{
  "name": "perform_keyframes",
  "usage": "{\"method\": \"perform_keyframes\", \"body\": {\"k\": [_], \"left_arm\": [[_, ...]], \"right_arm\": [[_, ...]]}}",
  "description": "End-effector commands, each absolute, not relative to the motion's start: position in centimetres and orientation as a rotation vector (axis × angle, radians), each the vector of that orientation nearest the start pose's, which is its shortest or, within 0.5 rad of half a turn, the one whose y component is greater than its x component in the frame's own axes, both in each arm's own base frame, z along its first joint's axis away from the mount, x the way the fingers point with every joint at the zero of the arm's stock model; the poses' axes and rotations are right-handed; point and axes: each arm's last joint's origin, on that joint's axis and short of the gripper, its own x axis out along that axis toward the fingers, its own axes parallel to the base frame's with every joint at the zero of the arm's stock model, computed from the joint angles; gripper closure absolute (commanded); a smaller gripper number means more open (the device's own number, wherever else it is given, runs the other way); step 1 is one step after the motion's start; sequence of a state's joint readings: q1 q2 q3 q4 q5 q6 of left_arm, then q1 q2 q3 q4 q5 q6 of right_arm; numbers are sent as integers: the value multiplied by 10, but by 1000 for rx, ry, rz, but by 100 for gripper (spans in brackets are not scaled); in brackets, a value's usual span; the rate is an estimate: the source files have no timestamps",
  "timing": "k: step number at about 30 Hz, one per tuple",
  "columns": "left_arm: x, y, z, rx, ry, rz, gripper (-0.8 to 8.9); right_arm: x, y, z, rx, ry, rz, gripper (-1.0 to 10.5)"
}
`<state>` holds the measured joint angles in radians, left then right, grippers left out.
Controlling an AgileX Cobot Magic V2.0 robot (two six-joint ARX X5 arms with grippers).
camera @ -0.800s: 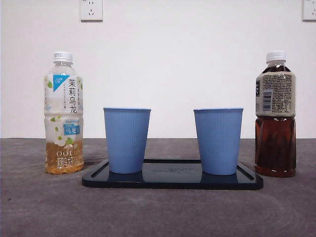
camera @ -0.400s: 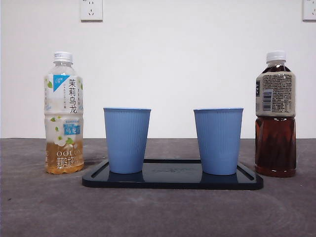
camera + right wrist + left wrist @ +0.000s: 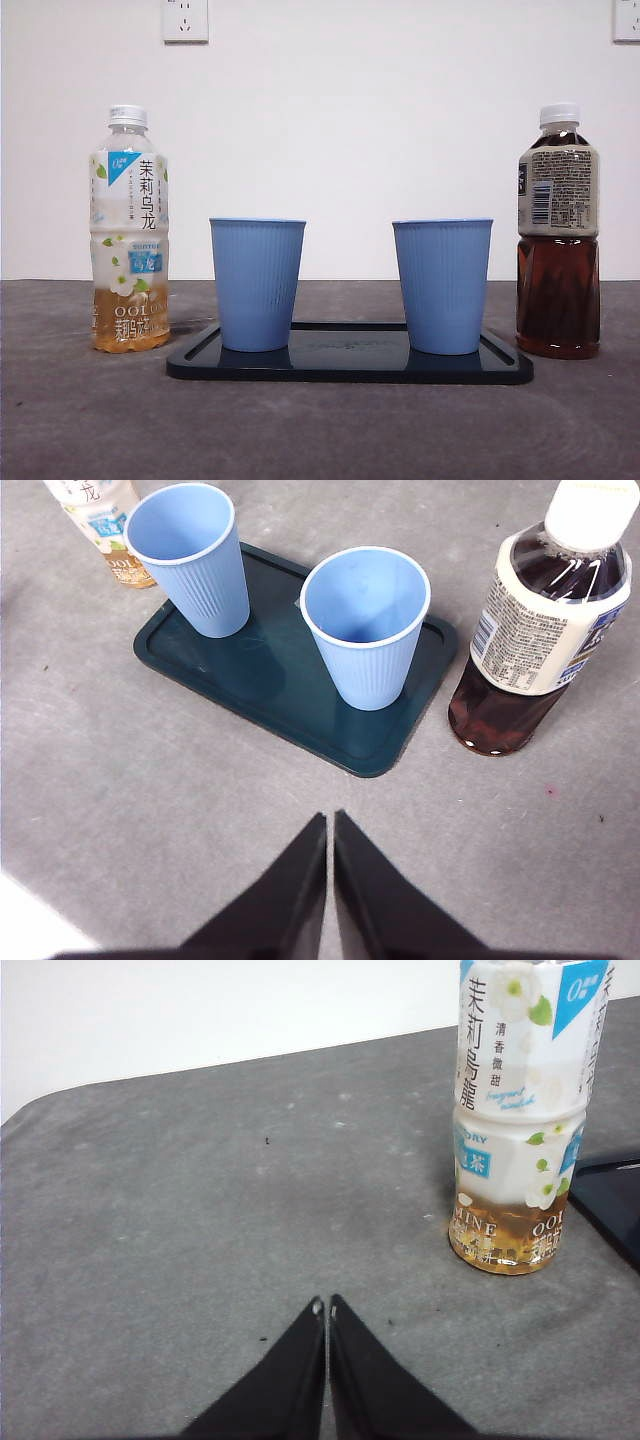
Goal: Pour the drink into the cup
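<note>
Dark-tea bottle (image 3: pixel 558 232) is the drink you can see standing upright beside the tray (image 3: pixel 350 368), its long axis vertical and its white cap pointing straight up; in the front view it sits just off the tray's right end, on the grey counter (image 3: pixel 320 430). Its label wraps the upper half and the dark liquid fills it up to the neck. You have a second bottle, the pale oolong bottle (image 3: pixel 129 230), upright too, cap on, just off the tray's opposite end, with only a shallow band of amber liquid at its base.

On the tray you see two blue ribbed cups standing mouth up: one cup (image 3: pixel 257 284) at the end nearer the oolong bottle, the other cup (image 3: pixel 442 285) at the end nearer the dark-tea bottle. From the right wrist view both look empty, and neither touches the other.

Your left pincer (image 3: pixel 325 1307) hovers above bare counter, apart from the oolong bottle, its jaws pressed together and holding nothing. Your right pincer (image 3: pixel 329 820) hangs above the counter short of the tray's long side, jaws likewise closed to a thin slit and empty, with the dark-tea bottle off to one side of it.
</note>
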<state>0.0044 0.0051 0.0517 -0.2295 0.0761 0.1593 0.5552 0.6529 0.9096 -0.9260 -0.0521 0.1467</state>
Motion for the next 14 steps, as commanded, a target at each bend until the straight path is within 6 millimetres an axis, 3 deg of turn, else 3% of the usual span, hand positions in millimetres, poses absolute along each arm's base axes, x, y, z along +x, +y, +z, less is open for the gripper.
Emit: {"method": "perform_keyframes", "body": {"k": [1,7,11,14], "left_arm": [[94,-2,151,159,204,-85,807],[94,-2,151,159,204,-85,807],[94,-2,151,159,204,-85,807],[94,-2,151,159,204,-85,807]], "right_arm": [[91,59,328,-20,683,539,940],[84,49,336,-20,579,507,940],[87,29,341,40,238,342,940],[89,16,319,16,41,215,940]]}}
